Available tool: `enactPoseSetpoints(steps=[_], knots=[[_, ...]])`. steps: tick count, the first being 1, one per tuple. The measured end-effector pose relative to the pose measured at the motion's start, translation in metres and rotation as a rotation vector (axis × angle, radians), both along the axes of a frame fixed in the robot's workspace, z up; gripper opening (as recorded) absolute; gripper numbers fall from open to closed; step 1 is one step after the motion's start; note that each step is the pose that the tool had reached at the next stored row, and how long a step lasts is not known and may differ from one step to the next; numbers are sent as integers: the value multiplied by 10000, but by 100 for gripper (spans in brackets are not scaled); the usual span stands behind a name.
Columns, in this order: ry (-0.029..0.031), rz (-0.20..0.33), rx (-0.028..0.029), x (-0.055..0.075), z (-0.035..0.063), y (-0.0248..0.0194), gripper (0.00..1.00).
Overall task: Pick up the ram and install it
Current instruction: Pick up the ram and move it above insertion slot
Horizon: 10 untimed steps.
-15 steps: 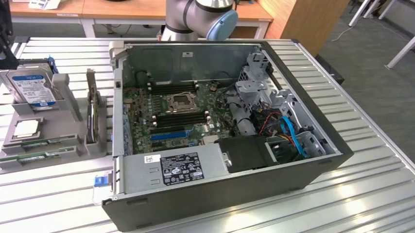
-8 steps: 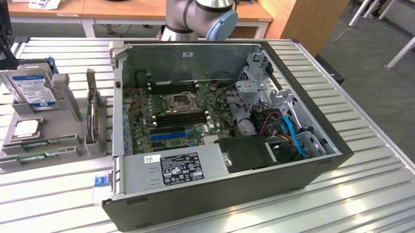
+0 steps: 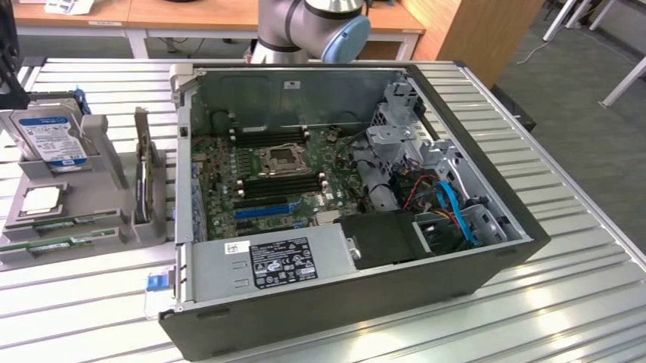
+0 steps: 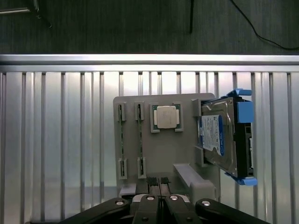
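Hovering over the gray holder [image 4: 163, 154], the gripper [image 4: 160, 181] has its fingers [image 4: 152, 180] together, gripping nothing; the ram [image 3: 60, 224] sits slotted there, at the exterior view's nine o'clock from the computer case [image 3: 353, 321].

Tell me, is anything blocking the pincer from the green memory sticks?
Nothing visible is. The shut pincer hangs over the gray holder, and the two green memory sticks stand bare in their grooves close by, with open space between them and the pincer.

holder [image 3: 101, 155] exterior view's left of case [image 3: 353, 329] | ram [image 3: 60, 242] and hard drive [image 3: 56, 140] in holder | motherboard [image 3: 328, 193] in case
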State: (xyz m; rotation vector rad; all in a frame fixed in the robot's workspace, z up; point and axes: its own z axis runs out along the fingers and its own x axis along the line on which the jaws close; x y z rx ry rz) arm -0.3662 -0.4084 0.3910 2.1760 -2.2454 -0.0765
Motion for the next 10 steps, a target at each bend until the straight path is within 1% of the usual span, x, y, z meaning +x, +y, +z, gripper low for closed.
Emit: enactPoseSetpoints(steps=[9,10], knots=[[1,1,-2,0,-12,0,10],[1,0,-2,0,-12,0,11]])
